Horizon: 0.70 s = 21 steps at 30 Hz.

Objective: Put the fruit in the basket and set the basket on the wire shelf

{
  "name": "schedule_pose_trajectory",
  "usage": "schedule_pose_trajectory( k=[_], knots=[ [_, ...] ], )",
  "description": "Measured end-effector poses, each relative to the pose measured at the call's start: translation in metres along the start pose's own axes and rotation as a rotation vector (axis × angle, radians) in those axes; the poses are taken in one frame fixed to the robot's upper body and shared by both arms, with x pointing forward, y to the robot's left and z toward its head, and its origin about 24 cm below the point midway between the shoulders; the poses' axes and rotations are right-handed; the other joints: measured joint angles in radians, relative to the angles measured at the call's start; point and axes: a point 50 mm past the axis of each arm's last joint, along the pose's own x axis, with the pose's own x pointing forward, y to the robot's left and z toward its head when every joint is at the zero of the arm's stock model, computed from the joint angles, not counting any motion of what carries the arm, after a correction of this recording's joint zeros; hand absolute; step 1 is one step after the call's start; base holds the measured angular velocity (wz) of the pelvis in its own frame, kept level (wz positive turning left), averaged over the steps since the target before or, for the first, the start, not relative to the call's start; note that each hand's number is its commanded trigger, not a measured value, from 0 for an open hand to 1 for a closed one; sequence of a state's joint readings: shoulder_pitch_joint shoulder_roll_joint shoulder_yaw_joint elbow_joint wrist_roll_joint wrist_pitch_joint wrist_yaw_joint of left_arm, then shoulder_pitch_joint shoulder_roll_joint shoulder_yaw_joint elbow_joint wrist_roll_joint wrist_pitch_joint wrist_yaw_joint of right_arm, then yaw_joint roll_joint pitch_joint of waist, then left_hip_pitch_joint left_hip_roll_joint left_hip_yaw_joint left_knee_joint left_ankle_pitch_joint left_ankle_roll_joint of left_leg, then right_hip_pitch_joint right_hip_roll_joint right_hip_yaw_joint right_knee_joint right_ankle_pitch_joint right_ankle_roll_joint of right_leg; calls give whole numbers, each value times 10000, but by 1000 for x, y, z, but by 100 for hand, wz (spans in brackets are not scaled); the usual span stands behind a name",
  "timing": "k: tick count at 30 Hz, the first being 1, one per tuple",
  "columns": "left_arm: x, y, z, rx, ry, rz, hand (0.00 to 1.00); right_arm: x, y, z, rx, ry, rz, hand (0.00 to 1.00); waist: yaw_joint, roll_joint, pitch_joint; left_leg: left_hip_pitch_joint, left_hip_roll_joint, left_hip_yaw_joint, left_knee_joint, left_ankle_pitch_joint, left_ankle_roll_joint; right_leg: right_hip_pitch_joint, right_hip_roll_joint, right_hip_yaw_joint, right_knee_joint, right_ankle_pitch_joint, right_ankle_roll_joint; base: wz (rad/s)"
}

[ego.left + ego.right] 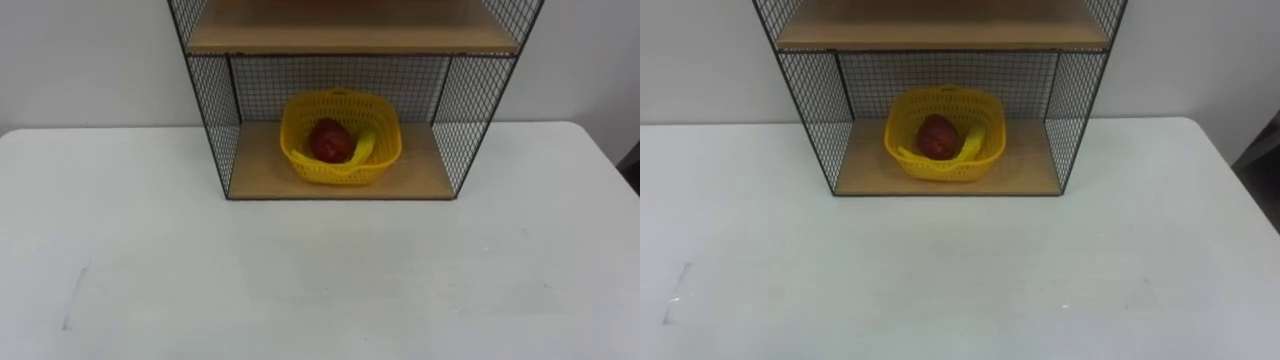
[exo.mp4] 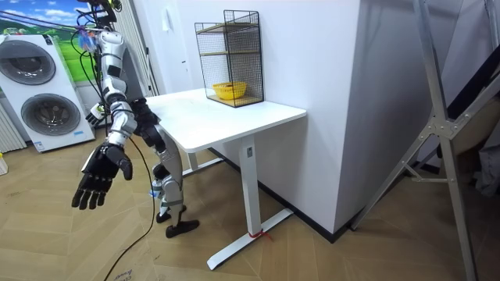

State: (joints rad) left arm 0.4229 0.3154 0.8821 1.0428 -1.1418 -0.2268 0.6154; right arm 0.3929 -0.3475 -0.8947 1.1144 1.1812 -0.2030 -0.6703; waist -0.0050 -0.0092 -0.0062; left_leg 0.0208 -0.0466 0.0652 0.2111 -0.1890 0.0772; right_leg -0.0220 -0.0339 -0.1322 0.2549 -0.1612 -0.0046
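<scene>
White wall [image 1: 80, 60] runs behind a white table [image 1: 300, 280], seen from the robot's head looking down. At the far edge of the table, against the wall, stands a black wire shelf [image 1: 212, 120] with mesh sides and back and wooden boards. On its lowest board, roughly in the middle, sits a yellow plastic basket [image 1: 340, 102] with a lattice wall. The basket rests flat on the board, apart from both mesh sides. Inside it lies the fruit: a red apple [image 1: 329, 140] on the robot's left and a yellow banana [image 1: 364, 146] just beside it on the robot's right, touching or nearly touching it. The board above the basket has nothing visible on the part that shows.

From across the room, the robot stands on a wooden floor [image 2: 312, 250] at the end of the table on the room view's left, well apart from the shelf at the far corner. Its right hand [image 2: 100, 176] hangs low beside it, nearest the camera, away from the table edge. The fingers are straight and loosely spread, pointing down, and they hold nothing. Behind the robot, on the room view's left, stand two white washing machines [image 2: 39, 86].
</scene>
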Motion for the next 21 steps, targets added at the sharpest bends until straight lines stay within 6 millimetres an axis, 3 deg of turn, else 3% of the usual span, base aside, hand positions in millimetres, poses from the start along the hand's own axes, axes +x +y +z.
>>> schedule_pose_trajectory(
  k=[4, 6, 8, 11, 14, 17, 21],
  knots=[
    [-10, 16, -54, 2917, 662, -871, 0, -5, -23, -61, -3552, 539, 859, 0, 106, -147, -92, 123, 28, 43, -64, 17, -51, 76, 48, 108, -31, 45, -48, -8],
    [-16, 25, -77, 5013, 875, -1546, 0, -12, -27, -86, -5631, 847, 1670, 0, 83, -160, -85, 253, 32, 87, -75, 3, -62, 178, 61, 166, -42, 46, -48, -7],
    [-27, 24, -102, 7928, 888, -2950, 0, -24, -28, -113, -9007, 846, 3198, 0, 110, -160, -73, 398, 55, 106, -96, 4, -68, 386, 98, 179, -208, 122, -9, 0],
    [-43, 9, -122, 11235, 188, -4883, 0, -42, -11, -133, -12762, 82, 5578, 0, 119, -154, -66, 566, 52, 81, -122, 10, -70, 602, 110, 162, -342, 190, -32, 0],
    [-60, -7, -138, 13263, -456, -6466, 0, -60, 4, -150, -15056, -327, 7325, 0, 115, -154, -30, 698, 48, 80, -131, 11, -61, 730, 117, 166, -376, 223, -49, 0],
    [-74, -17, -150, 14654, -1092, -7653, 0, -74, 14, -161, -16070, -430, 8435, 0, 115, -115, 31, 710, 74, 110, -150, 14, -56, 797, 158, 181, -539, 257, -48, -2],
    [-83, -22, -157, 16115, -1874, -8271, 0, -78, 14, -167, -17746, -725, 8996, 0, 104, -118, 57, 650, 82, 117, -147, 19, -50, 750, 172, 184, -559, 319, -46, 0]
  ],
)
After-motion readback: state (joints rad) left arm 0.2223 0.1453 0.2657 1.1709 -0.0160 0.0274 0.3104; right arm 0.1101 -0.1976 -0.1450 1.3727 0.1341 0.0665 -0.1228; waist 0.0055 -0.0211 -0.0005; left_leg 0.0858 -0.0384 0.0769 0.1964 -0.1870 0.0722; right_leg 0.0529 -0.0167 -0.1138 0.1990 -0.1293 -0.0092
